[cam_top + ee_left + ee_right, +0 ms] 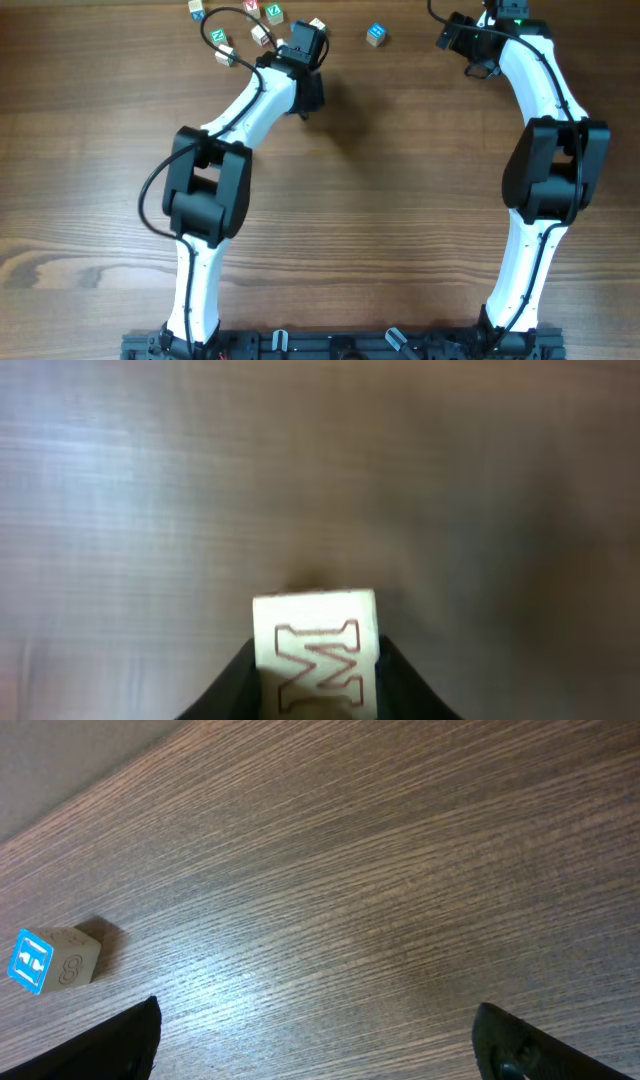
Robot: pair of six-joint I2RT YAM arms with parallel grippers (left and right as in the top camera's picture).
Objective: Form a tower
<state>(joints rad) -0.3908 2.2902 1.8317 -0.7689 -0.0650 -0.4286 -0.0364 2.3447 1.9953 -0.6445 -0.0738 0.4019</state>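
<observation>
Overhead, we see the left arm [250,105] stretched toward the far edge of the worktop [400,200], where several loose cubes [218,37] lie scattered near the far left corner. One blue-faced cube [375,34] lies alone further right along that edge, near the right arm [540,90]. No tower stands in any view, so we judge that the building is not yet begun. Left wrist: the left gripper [316,680] has its fingers narrow, pressed on both sides of the M cube [315,645], probably to take it as a building piece; we cannot tell if it is lifted. Only bare wood lies ahead. Right wrist: the right gripper [315,1025] holds its fingers wide with nothing between, perhaps ready for the blue-faced cube, which lies apart at its left. The middle of the worktop gives open room for stacking.
</observation>
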